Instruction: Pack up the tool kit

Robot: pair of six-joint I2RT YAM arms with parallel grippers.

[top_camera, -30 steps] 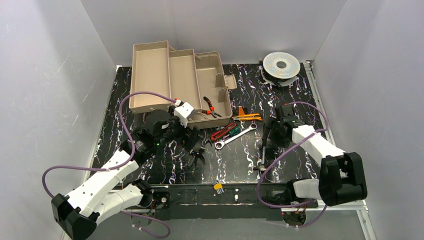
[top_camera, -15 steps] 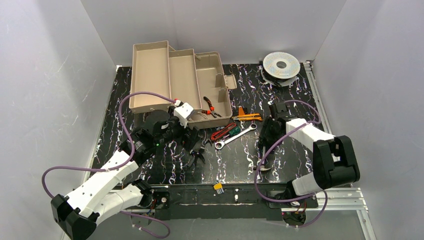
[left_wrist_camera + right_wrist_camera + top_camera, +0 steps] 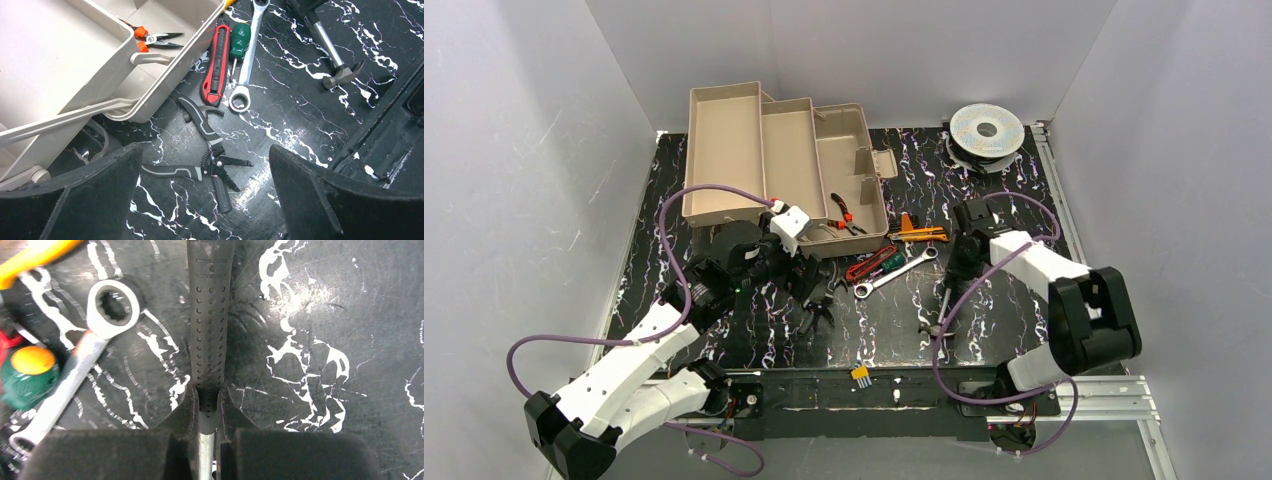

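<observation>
The hammer (image 3: 210,315) lies right of centre in the top view, its long axis running straight up the right wrist frame. The right gripper (image 3: 207,402) pinches its handle where grip meets shaft. The toolbox (image 3: 724,150) sits upper left, nearer the wide-spread left gripper (image 3: 205,175).

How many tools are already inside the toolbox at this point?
1. Orange-handled pliers lie in the toolbox's deep base, near its front wall. Both fold-out trays look bare; the left arm covers part of the front edge, so something small may be hidden.
</observation>
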